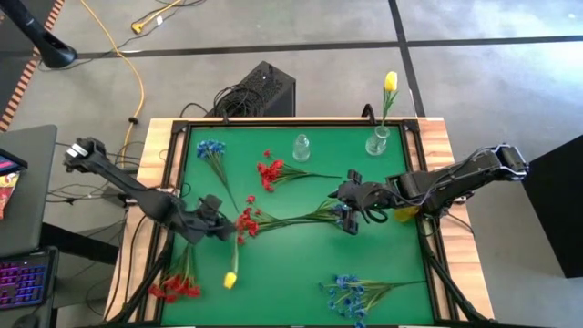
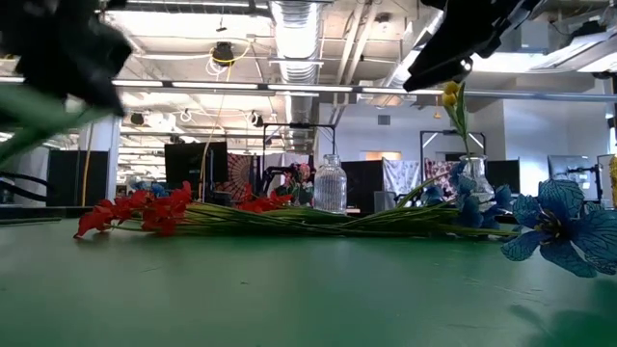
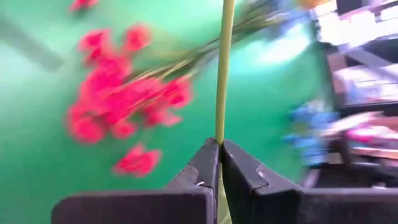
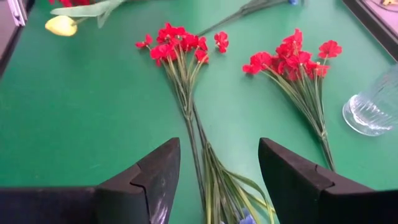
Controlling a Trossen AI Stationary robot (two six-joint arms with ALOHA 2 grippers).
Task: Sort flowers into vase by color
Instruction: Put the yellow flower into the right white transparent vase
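Both arms were dark, nearly black, built of jointed tubular links. The left arm (image 1: 137,189) carried a blocky gripper head toward its 4 o'clock end; the right arm (image 1: 455,182) had knuckled joints and a bulky wrist. The left gripper (image 3: 219,163) had matte wedge-shaped fingers with faint pale scuffs. The right gripper (image 4: 217,174) had broad, angular fingers with bevelled edges.

grey floor (image 1: 492,82), ceiling lights (image 2: 294,19)

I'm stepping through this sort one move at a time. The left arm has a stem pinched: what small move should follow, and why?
Probably lift. The left gripper has its jaws shut on the yellow flower's stem, whose bud still looks low over the mat. The vase holding a yellow flower is across the table.
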